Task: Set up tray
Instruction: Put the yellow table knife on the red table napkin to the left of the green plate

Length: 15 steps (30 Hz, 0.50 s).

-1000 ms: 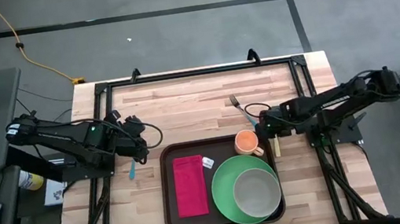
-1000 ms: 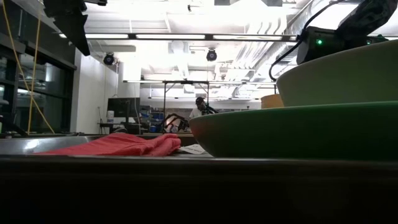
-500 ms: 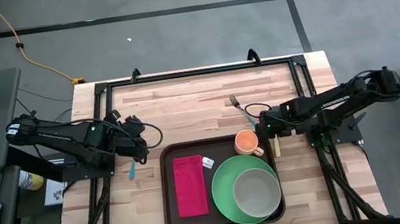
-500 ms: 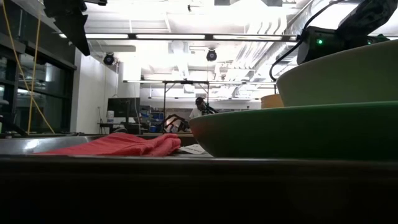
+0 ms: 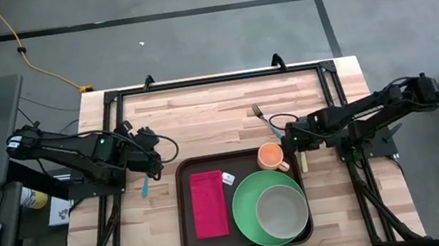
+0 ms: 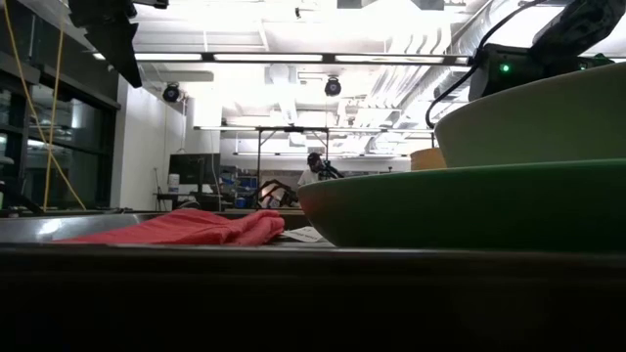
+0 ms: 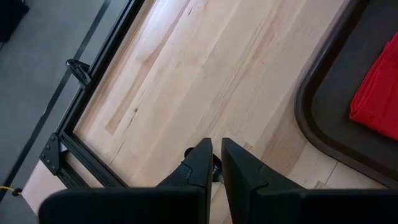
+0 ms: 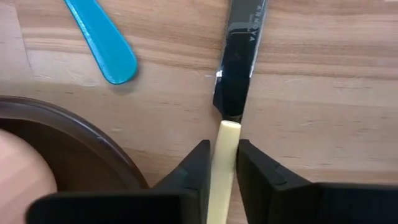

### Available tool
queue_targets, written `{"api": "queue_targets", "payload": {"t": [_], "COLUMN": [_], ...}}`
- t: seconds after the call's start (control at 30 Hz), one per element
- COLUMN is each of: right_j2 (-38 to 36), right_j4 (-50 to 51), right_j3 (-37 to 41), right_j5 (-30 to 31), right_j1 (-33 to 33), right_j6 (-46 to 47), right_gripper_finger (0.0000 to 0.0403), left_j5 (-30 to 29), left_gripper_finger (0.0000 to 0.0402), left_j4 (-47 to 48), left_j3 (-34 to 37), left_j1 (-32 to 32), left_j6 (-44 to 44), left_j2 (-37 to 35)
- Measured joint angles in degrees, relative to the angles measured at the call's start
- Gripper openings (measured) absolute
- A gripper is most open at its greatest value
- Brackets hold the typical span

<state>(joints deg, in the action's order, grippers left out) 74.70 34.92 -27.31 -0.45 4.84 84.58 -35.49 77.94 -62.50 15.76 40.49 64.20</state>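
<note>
The large dark brown rectangular plastic tray (image 5: 243, 203) with rounded corners and a raised rim lies on the pale wooden table (image 5: 217, 106), at its near middle. On it lie a folded red cloth napkin (image 5: 209, 204), a round green plate (image 5: 270, 207) carrying a pale grey-green bowl (image 5: 281, 208), and a small orange cup (image 5: 272, 157) in the tray's far right corner.

The right gripper (image 8: 222, 155) is down at the table just beside the tray's right rim — its two dark fingers are closed on the cream handle of a table knife (image 8: 236, 68), whose dark steel blade lies flat on the wood ahead of them. A fork with a bright blue plastic handle (image 8: 102, 43) lies near the knife, apart from it.

The left gripper (image 7: 216, 163) hangs over a blue-handled utensil lying on the wood just left of the tray, its fingers nearly together with only a narrow gap — nothing between them
</note>
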Motion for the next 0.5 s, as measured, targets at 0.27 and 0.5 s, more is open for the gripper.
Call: {"api": "queue_targets", "payload": {"t": [0.27,0.5], "right_j2": [0.0,0.0], "right_j4": [0.0,0.2], "right_j3": [0.0,0.0], "right_j5": [0.0,0.2], "right_j1": [0.0,0.0], "right_j6": [-0.1,0.0], "right_gripper_finger": [0.0022,0.0007], "left_j5": [0.0,0.0], "left_gripper_finger": [0.0067,0.0067], "left_j4": [0.1,0.1], "left_j3": [0.0,0.0], "left_j1": [0.0,0.0], "left_j6": [0.0,0.0], "left_j2": [0.0,0.0]}}
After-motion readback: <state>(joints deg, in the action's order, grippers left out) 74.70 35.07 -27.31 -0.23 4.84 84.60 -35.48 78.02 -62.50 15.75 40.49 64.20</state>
